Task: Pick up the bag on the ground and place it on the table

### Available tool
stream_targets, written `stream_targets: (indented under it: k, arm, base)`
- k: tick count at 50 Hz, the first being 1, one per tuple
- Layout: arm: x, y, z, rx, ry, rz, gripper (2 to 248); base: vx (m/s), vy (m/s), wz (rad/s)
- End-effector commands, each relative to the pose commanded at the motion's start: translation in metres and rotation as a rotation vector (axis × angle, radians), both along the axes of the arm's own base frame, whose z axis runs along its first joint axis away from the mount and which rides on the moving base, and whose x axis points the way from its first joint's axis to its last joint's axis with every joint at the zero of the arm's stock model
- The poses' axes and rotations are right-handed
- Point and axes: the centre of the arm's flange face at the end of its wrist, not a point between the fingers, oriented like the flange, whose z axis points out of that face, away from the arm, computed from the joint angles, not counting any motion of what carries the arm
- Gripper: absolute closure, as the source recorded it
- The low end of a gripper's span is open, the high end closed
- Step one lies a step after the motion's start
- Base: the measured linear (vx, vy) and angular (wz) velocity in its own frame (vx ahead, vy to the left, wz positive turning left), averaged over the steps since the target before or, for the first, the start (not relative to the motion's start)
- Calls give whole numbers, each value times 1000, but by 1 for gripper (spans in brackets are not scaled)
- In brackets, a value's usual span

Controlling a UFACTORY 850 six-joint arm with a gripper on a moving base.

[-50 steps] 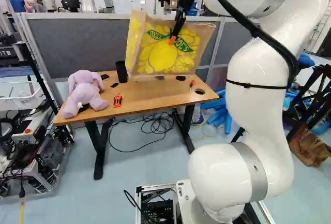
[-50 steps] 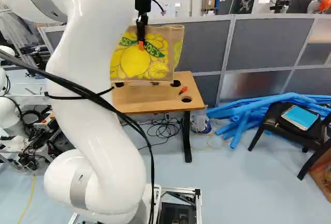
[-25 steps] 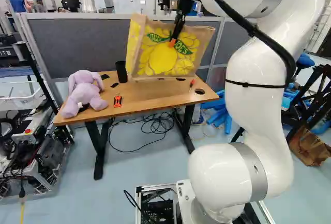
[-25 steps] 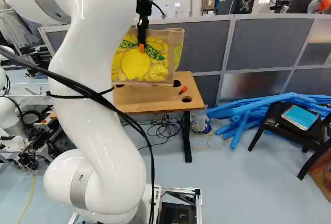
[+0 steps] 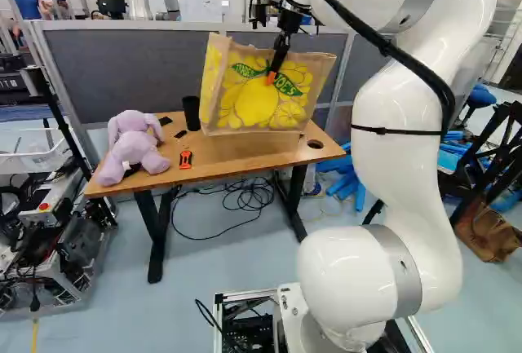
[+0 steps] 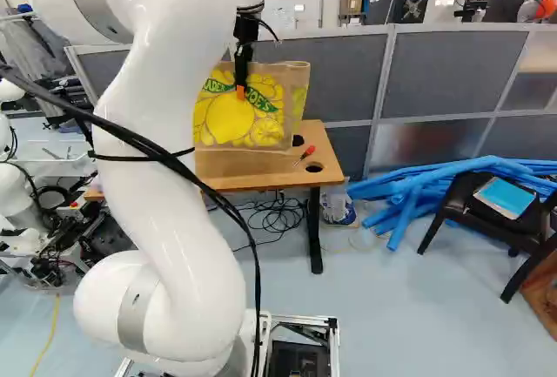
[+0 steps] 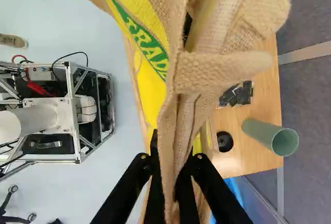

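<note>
Bag hangs upright from the claw, over the bench

Fabric at the top of the bag is pinched between the two fingers of the claw, and the wrist view shows folds of it squeezed between the fingers of the claw. The bag, brown with yellow lemons and green lettering, is above the right part of the bench; whether its base touches the wood, I can't tell.

To the left of the bag, toward the far side, stands a cup. A purple plush toy sits at the left end, with an orange cutter near the front edge between toy and bag. A red screwdriver lies at the right end. Cables lie coiled on the floor underneath. Farther right are blue tubes and a black chair with a blue book on it.
</note>
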Motion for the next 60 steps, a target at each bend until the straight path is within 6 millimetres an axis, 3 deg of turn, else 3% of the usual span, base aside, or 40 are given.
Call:
stream_targets:
  k: [60]
  arm:
    - [44, -2, -97, -3, 85, -20, 227]
  base:
    - [0, 0, 0]
